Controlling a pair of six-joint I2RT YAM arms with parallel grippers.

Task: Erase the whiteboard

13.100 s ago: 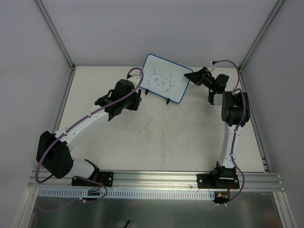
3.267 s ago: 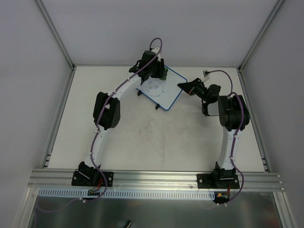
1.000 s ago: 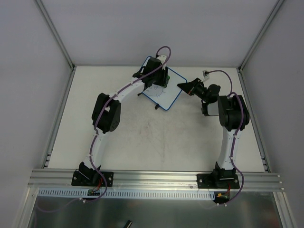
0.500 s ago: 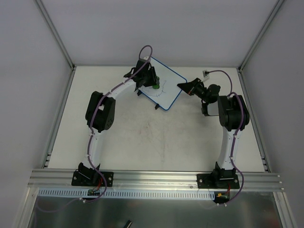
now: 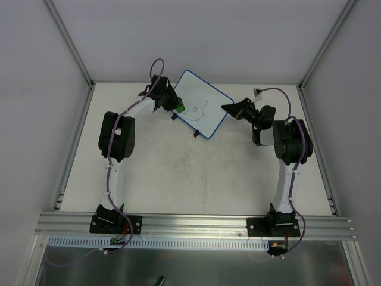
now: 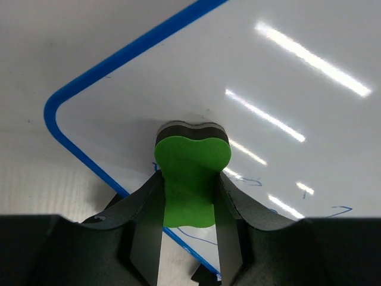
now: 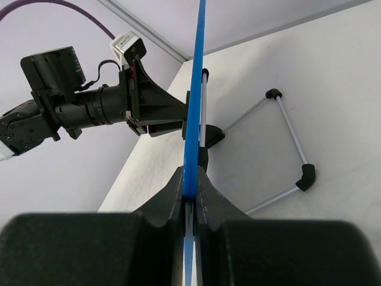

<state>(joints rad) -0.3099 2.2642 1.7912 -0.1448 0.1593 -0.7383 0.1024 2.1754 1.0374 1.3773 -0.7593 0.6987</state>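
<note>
The whiteboard (image 5: pixel 207 95), white with a blue rim, stands tilted at the back of the table. A few thin blue lines (image 5: pixel 200 111) remain near its middle. My left gripper (image 5: pixel 177 106) is shut on the green bone-shaped eraser (image 5: pixel 180 109) at the board's left edge. In the left wrist view the eraser (image 6: pixel 191 156) presses on the board (image 6: pixel 280 83) close to its rounded blue corner, held by the gripper (image 6: pixel 189 182). My right gripper (image 5: pixel 228 108) is shut on the board's right rim (image 7: pixel 194 95), and its jaws (image 7: pixel 190 179) pinch the blue edge.
The board's wire stand with black feet (image 7: pixel 290 140) rests on the table behind it. White walls and metal posts (image 5: pixel 70 42) enclose the table (image 5: pixel 196 173). An aluminium rail (image 5: pixel 190 225) runs along the near edge by the arm bases.
My left gripper has swept the eraser leftward across the board to its left edge. Part of the drawing is gone. The right arm has moved and shut its gripper on the board, and the board has shifted and turned.
</note>
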